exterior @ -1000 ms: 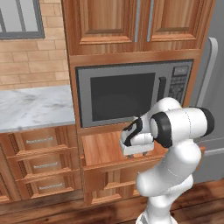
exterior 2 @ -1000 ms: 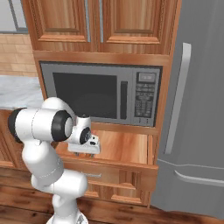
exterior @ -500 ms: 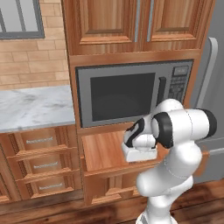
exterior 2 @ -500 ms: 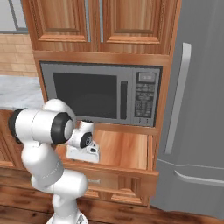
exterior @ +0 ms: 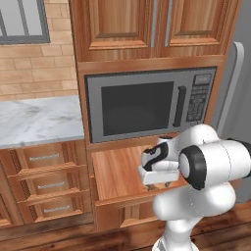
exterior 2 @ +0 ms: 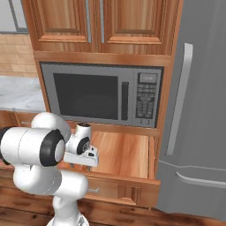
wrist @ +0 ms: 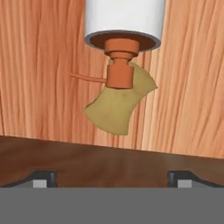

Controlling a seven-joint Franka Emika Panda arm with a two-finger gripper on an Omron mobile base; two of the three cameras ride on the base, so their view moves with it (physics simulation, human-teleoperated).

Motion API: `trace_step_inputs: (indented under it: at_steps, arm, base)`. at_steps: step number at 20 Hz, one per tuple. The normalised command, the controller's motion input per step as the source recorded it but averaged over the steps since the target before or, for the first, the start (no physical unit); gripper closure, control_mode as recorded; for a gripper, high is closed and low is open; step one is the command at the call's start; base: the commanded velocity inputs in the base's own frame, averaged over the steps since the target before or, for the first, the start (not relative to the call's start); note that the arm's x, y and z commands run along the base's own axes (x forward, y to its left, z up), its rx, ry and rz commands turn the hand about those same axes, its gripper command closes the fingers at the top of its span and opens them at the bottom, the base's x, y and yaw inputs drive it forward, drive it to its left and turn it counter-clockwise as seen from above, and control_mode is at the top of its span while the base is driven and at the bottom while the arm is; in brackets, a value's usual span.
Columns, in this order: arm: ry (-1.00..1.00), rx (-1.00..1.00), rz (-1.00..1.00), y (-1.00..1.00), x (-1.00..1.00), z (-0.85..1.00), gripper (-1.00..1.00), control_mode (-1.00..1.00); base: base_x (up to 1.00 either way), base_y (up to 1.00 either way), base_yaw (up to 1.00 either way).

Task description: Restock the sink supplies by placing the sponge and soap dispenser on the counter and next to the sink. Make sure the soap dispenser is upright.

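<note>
Soap dispenser (wrist: 124, 26): we are seeing its white body lying on the wooden shelf (exterior: 117, 171) under the microwave (exterior: 147, 103), orange pump (wrist: 120, 70) pointing at our camera. Sponge (wrist: 118, 105): tan, lying just behind the pump. Gripper (wrist: 111, 177): we are holding its fingers wide apart, gripping nothing. Counter (exterior: 34, 120): lying off to the left. We are reading no legible writing.

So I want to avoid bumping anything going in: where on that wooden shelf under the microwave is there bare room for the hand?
The wooden shelf looks bare toward its right side wall, below the microwave keypad. In the hand view, the soap dispenser and sponge crowd the middle, overlapping; bare wood flanks them. The gripper hangs open above them.
</note>
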Motion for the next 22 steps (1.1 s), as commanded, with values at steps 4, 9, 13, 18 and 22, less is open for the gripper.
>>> trace_step_inputs:
  at_steps: [4, 9, 13, 18, 22]
  arm:
    - [0.00, -0.01, 0.00, 0.04, 0.68, -0.33, -1.00, -1.00]
    - [0.00, -0.03, 0.00, 0.08, 0.24, -0.37, -1.00, -1.00]
    - [0.00, 0.00, -0.04, 0.00, 0.18, -0.21, -1.00, -1.00]
    - [0.08, 0.00, -0.09, 0.00, 0.46, -0.15, -1.00, -1.00]
    - [0.13, 0.00, -0.07, 0.00, 0.40, -0.30, -1.00, -1.00]
  base:
    - [0.00, 0.00, 0.00]
    - [0.00, 0.00, 0.00]
    - [0.00, 0.00, 0.00]
    - [0.00, 0.00, 0.00]
    - [0.00, 0.00, 0.00]
